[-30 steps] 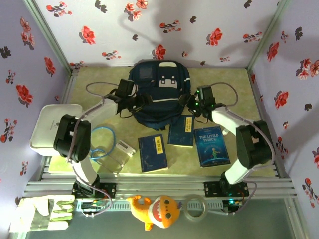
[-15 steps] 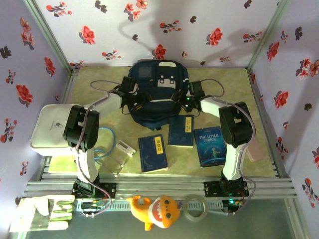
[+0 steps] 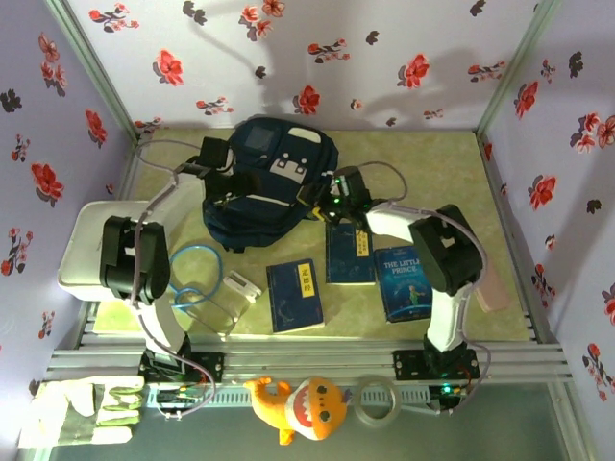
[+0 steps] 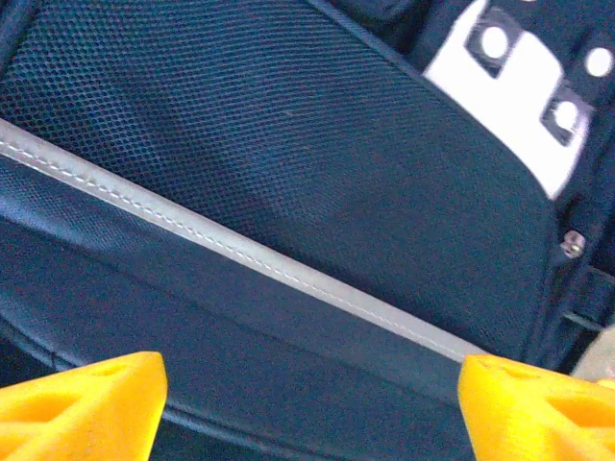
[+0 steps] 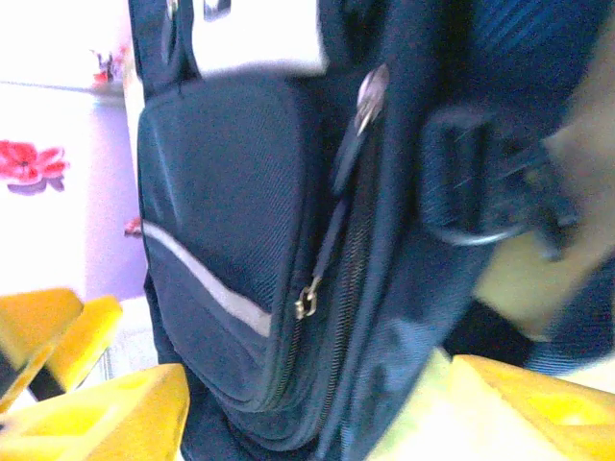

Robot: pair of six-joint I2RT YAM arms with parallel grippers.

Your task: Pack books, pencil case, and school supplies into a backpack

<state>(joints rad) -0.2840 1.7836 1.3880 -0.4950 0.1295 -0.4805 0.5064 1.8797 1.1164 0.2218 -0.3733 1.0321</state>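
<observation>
Three books (image 3: pixel 348 253) lie flat on the olive-green table mat (image 3: pixel 432 163), just in front of the backpack (image 3: pixel 264 182). The backpack sits tilted toward the right, near the lilac flowered back wall (image 3: pixel 384 38). The left gripper (image 4: pixel 307 375) and right gripper (image 5: pixel 317 379) both stand spread wide at its sides.

Black-jointed white arms (image 3: pixel 171 206), yellow fingertips (image 4: pixel 86 403), grey cables (image 3: pixel 154 146).

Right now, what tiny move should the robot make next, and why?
Probably close the right gripper on the zipper pull just ahead of its open jaws: the backpack looks zipped shut, and the three books lie on the table outside it.
</observation>
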